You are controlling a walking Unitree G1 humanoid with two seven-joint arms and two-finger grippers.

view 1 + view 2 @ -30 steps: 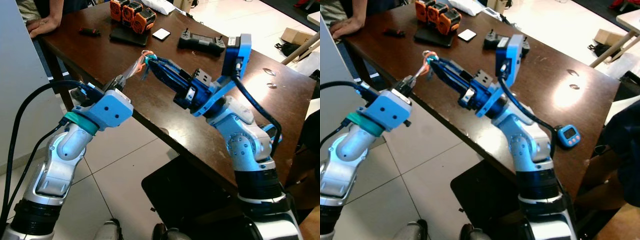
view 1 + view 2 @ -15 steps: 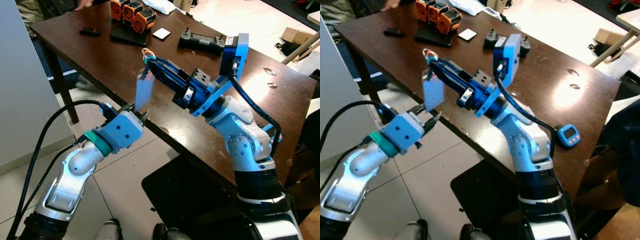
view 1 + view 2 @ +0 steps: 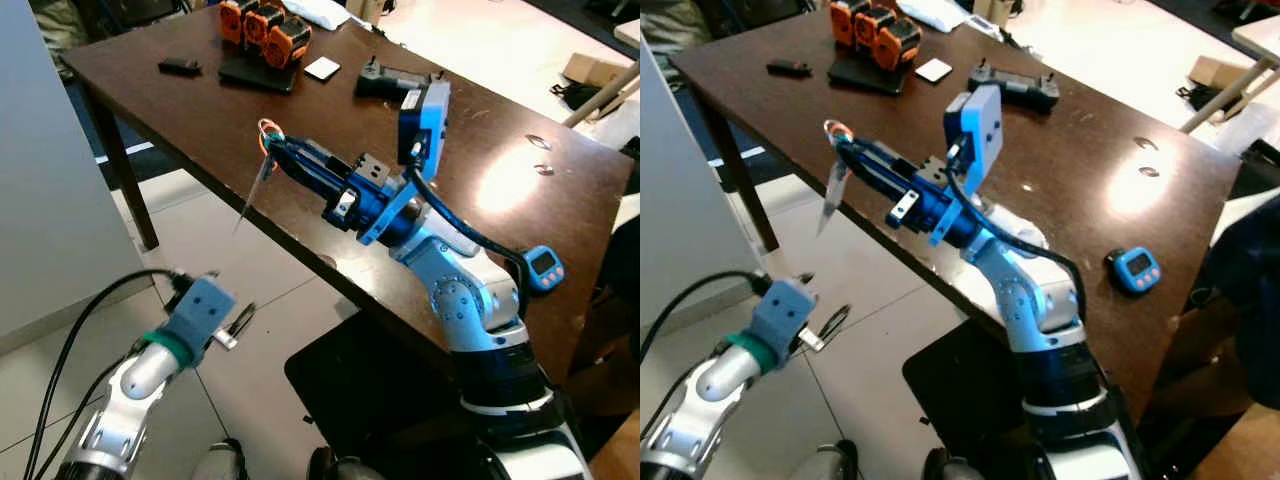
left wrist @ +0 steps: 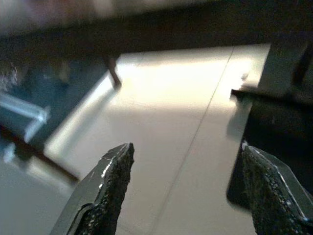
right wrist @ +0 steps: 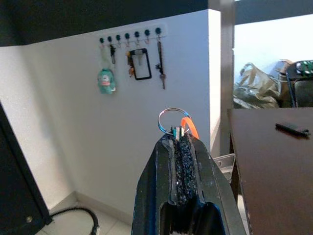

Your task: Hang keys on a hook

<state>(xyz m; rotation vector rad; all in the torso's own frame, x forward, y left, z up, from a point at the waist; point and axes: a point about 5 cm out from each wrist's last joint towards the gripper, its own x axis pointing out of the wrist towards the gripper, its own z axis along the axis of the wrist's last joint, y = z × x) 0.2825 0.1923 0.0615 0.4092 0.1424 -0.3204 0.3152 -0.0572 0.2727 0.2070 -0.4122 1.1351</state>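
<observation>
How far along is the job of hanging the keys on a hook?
Done: the right gripper is shut on the keys, a tag dangling below them. In hand: it holds them over the table edge, pointed at the hook rack on the wall. The left gripper is open, low over the floor. Left: reaching the rack and slipping the ring onto a hook.

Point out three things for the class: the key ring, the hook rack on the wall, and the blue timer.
key ring (image 5: 172, 120), right wrist view, its metal loop
hook rack (image 5: 129, 35), right wrist view, middle of the strip
blue timer (image 3: 1134, 268), right eye view, its face
</observation>
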